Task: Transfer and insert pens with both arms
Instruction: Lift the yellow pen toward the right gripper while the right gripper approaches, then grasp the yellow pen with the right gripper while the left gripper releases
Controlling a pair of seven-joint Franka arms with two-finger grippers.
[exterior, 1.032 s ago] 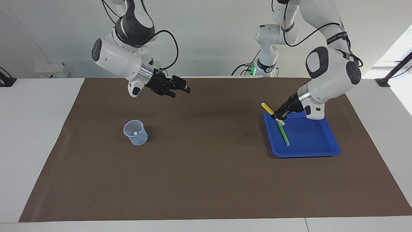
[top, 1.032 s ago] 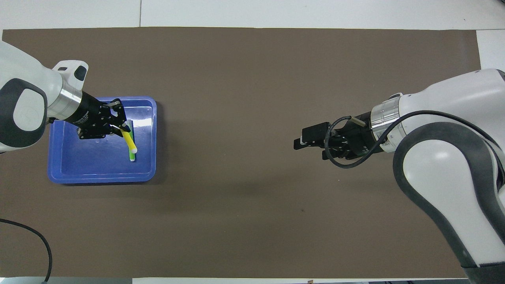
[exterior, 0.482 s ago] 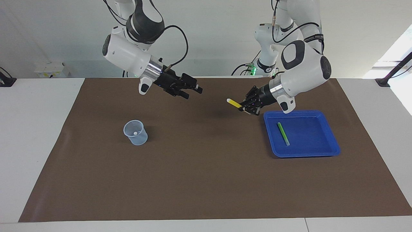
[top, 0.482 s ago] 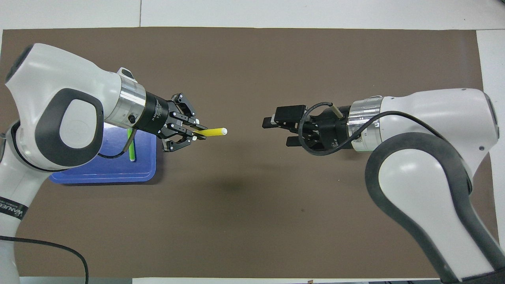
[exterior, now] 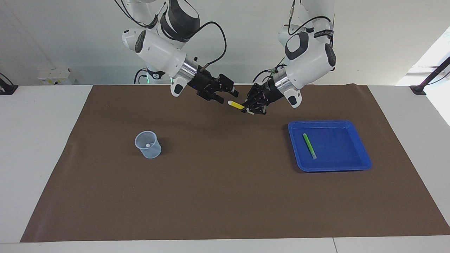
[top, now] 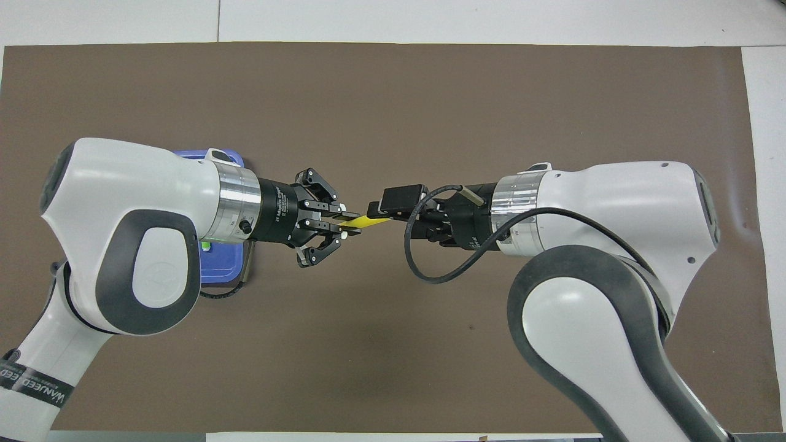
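Now the left gripper pinches the yellow pen w/ fingers pressed on its pale end, up over the brown mat mid-table. Right gripper has its 2 fingers spread, either side of the pen's free tip; contact can't be told. Green pen lies in the blue tray at the left arm's end. Clear cup sits toward the right arm's end.

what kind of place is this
Likely a robotics lab test bench: two white arms meet over a brown mat, the left tool holding a yellow pen, beside a blue tray.
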